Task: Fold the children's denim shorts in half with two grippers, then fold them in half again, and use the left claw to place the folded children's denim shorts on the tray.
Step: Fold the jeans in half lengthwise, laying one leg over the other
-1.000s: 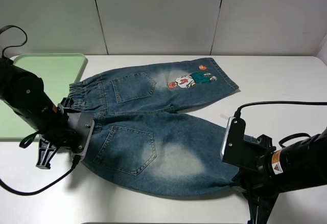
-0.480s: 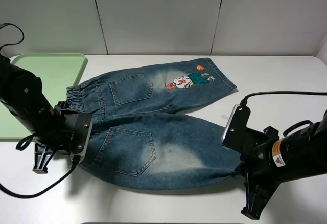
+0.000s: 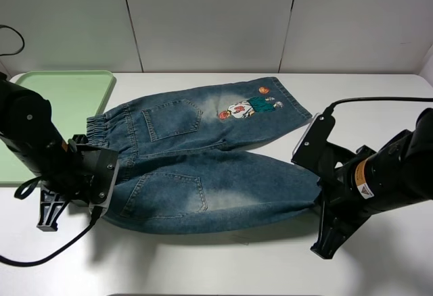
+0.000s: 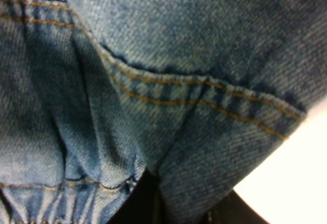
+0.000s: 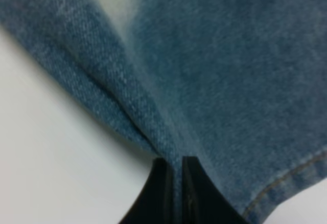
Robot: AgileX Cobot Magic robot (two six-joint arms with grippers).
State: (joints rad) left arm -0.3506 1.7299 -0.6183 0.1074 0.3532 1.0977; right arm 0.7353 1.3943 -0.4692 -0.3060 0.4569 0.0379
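Note:
The children's denim shorts [image 3: 203,154] lie spread across the middle of the table, with the cartoon print [image 3: 247,107] on the far leg. My left gripper [image 3: 107,198] is shut on the near waistband corner and holds it off the table. Denim [image 4: 153,81] fills the left wrist view, and the fingertips are mostly hidden. My right gripper [image 3: 318,200] is shut on the near leg's hem. In the right wrist view its black fingers [image 5: 164,185] pinch a fold of denim [image 5: 214,81]. The near edge hangs raised, with shadow beneath it. The pale green tray [image 3: 47,100] sits at the far left.
The white table [image 3: 379,107] extends to the right of the shorts and along the front edge. A grey panelled wall [image 3: 216,19] stands behind. Black cables trail from both arms, one looping by the left arm [image 3: 40,249].
My right gripper has risen and moved toward the far side, carrying the near edge of the shorts. The near leg now looks narrower, and the shadow under it has grown.

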